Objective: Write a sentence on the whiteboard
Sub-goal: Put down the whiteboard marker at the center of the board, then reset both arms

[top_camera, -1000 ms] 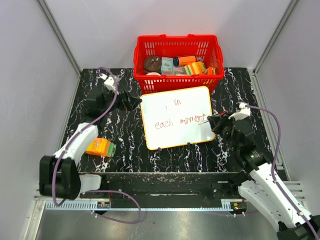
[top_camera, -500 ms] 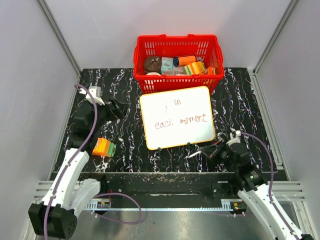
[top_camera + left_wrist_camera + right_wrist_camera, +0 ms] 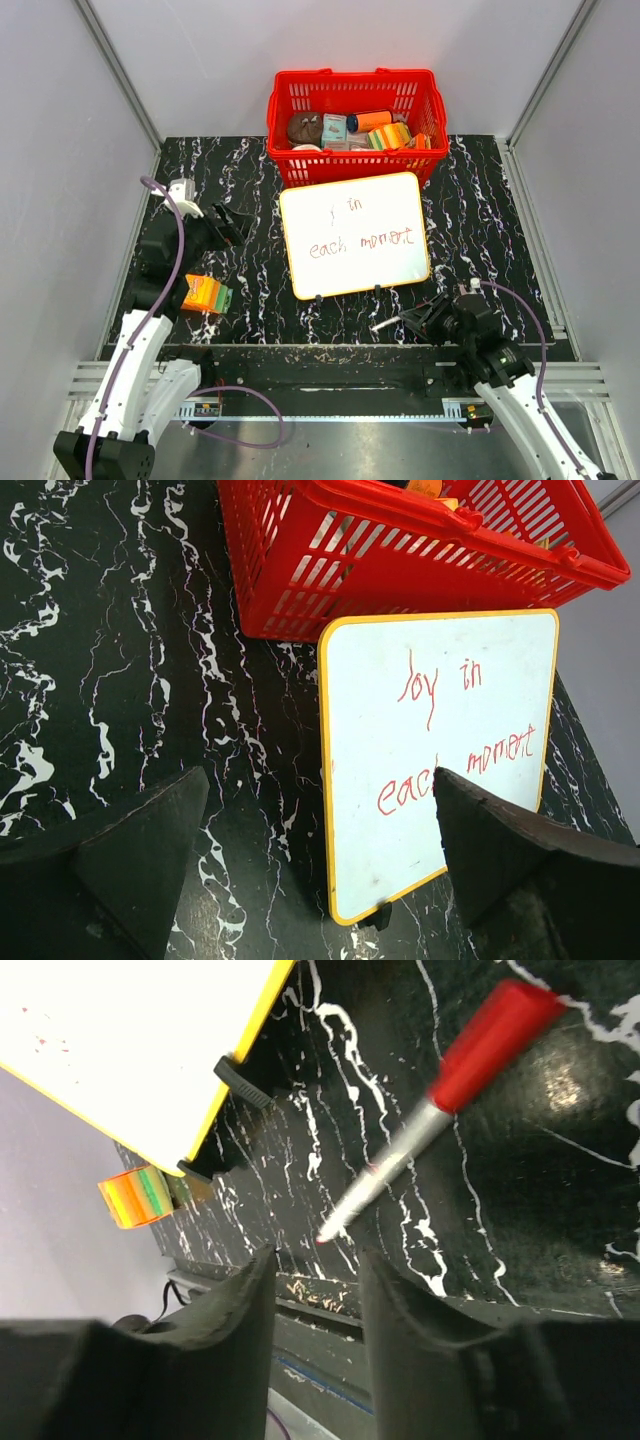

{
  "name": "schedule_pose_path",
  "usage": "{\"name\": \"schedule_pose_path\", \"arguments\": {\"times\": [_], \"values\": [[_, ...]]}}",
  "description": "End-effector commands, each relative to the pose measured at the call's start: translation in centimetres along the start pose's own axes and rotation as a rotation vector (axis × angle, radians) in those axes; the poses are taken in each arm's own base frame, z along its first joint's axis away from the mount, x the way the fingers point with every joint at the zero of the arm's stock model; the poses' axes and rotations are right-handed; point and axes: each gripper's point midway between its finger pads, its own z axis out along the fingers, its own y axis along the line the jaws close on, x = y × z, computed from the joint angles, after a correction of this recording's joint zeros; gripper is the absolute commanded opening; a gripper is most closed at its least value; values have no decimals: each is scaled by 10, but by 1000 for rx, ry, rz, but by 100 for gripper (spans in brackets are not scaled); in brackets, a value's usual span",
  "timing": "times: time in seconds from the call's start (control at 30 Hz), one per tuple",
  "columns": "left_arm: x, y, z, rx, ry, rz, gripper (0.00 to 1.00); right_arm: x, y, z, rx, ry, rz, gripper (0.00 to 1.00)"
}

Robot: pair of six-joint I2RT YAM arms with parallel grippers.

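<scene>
Top external view: red basket (image 3: 284, 152) at the worktop's far edge holds an orange tube (image 3: 372, 121) and a small box (image 3: 334, 127) (packed tight); left hand (image 3: 233, 220) and right hand (image 3: 422, 319) both released.

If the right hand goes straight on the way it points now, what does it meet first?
Probably the red-capped marker, lying on the table ahead of the right hand, its tip toward the gap between the fingers. The height above it is unclear.

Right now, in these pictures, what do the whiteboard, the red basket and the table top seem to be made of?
Whiteboard: smooth glossy white sheet, perhaps melamine, with a plastic-looking orange-yellow rim. Red basket: moulded plastic, judging by its uniform colour and lattice walls. Table top: black with white veins, marble or printed laminate.
</scene>
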Motion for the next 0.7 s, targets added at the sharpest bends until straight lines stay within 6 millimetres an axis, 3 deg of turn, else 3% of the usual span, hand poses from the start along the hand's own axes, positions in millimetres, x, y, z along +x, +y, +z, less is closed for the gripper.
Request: {"name": "schedule_pose_path", "arguments": {"times": [0.0,0.1,0.27,0.43,0.6,0.67], "values": [[-23,-13,-5,27,-52,-4,99,-10,-11,4,61,-56,17,48],[-23,-14,-5,34,-51,-2,99,-21,-3,1,51,-110,13,62],[-18,-18,-5,62,-40,-3,99,-33,26,-6,-31,-155,-34,75],[-15,-22,-2,95,-31,-21,99,-44,48,-10,-72,-185,-140,98],[-13,-21,4,84,-11,-49,99,-61,64,-10,-45,-235,-282,100],[-12,-14,6,51,-7,-53,99,-77,75,-13,-18,-292,-349,100]]}}
